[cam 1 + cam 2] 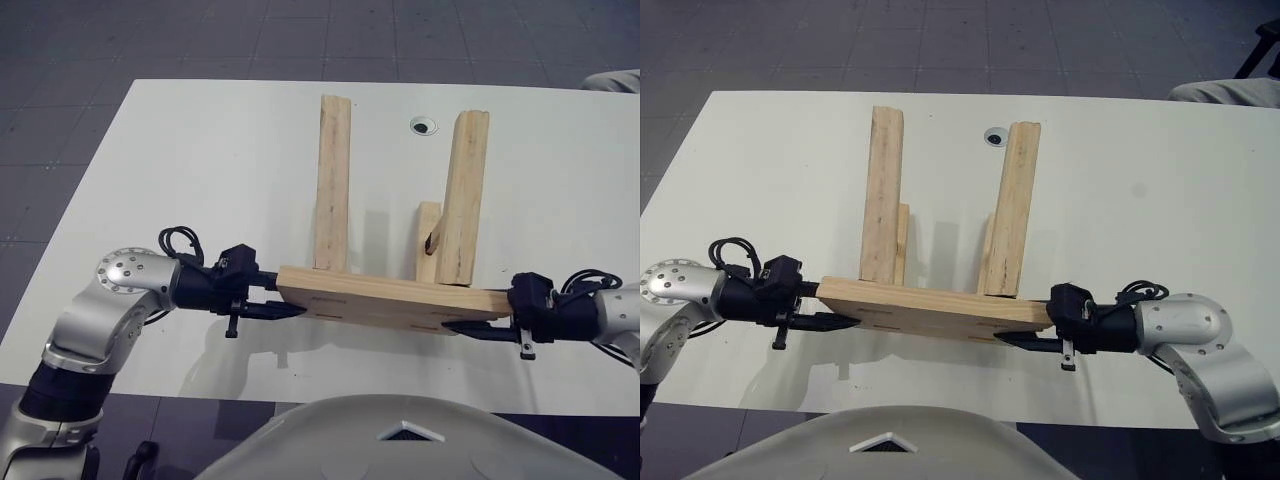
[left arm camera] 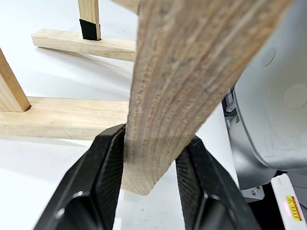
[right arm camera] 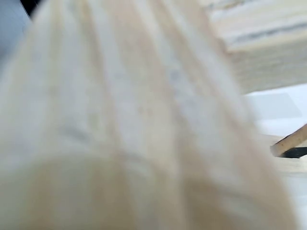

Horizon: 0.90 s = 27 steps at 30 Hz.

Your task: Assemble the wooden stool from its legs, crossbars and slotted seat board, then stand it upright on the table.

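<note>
The left gripper [image 1: 262, 308] is clamped on one end of the seat board [image 1: 390, 298]; its black fingers [image 2: 103, 177] are seen pressing both faces in the left wrist view. The other end is held by the right gripper [image 1: 472, 328]. From the board, the legs [image 1: 333, 180] are stretched away over the table [image 1: 180, 170].

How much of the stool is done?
Built already: the legs are joined to the seat board. In hand: both arms' jaws clamp the board's ends. To do: it lies on its side on the table, so it needs tipping upright.
</note>
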Each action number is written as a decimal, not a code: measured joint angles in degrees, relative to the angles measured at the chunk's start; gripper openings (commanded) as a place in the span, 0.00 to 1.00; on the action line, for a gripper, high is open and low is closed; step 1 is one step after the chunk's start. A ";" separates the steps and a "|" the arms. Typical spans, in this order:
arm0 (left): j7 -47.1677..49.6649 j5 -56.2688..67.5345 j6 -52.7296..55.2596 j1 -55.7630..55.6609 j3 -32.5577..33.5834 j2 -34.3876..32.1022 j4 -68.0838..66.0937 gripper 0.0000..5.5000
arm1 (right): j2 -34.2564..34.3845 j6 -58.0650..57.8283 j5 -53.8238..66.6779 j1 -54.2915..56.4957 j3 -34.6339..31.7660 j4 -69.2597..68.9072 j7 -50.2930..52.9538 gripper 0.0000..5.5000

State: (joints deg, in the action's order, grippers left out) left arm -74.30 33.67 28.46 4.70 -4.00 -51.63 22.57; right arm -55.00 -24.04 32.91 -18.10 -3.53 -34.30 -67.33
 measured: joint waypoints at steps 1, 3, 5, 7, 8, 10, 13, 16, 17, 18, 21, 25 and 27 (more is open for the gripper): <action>0.00 0.79 1.56 -0.51 0.15 -0.30 0.47 0.25 | -0.85 -2.74 2.21 0.73 -0.40 -0.31 -0.11 0.26; 0.01 3.01 4.62 -1.09 0.39 -0.77 0.86 0.25 | -2.69 -7.24 5.91 2.56 -1.63 -1.00 -0.34 0.26; 0.03 4.99 7.20 -1.52 0.55 -1.34 1.32 0.25 | -4.20 -11.65 9.82 4.36 -2.72 -1.20 -0.62 0.26; 0.04 7.00 9.24 -1.78 0.92 -1.90 1.79 0.25 | -5.29 -15.51 13.77 5.93 -4.06 -1.18 -0.82 0.26; 0.02 8.37 10.29 -1.81 1.08 -2.44 2.10 0.25 | -5.95 -17.62 16.18 6.76 -4.66 -1.16 -0.85 0.26; 0.00 11.25 13.00 -1.98 1.93 -3.73 3.07 0.25 | -6.79 -20.92 20.06 8.41 -5.43 -1.14 -0.84 0.26; 0.76 15.88 17.68 -2.59 4.28 -5.39 4.46 0.25 | -7.50 -24.82 24.86 10.64 -6.60 -0.68 -0.79 0.26; 2.00 21.27 22.41 -3.44 6.61 -6.53 4.97 0.25 | -8.08 -28.32 30.02 12.94 -7.73 0.68 -0.25 0.26; 2.36 22.97 23.66 -3.76 7.25 -6.92 5.04 0.25 | -8.20 -29.40 31.70 13.65 -8.05 1.23 0.00 0.26; 2.70 24.36 24.76 -4.01 7.76 -7.33 5.05 0.25 | -8.31 -30.47 33.16 14.21 -8.36 1.62 0.29 0.26; 3.93 30.61 29.14 -5.05 9.66 -9.11 5.04 0.25 | -8.93 -34.00 40.06 15.99 -9.09 3.59 2.07 0.26; 6.11 39.33 35.21 -8.17 10.75 -10.63 3.46 0.25 | -11.90 -38.96 51.81 19.34 -8.68 7.47 6.42 0.26; 8.16 43.27 38.09 -10.84 10.32 -10.46 0.98 0.25 | -12.80 -40.46 56.75 21.20 -7.71 9.66 9.42 0.26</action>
State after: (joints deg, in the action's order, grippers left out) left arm -66.14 76.94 66.54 -6.14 6.32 -62.09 23.54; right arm -67.81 -64.50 89.66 3.09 -11.25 -24.65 -57.91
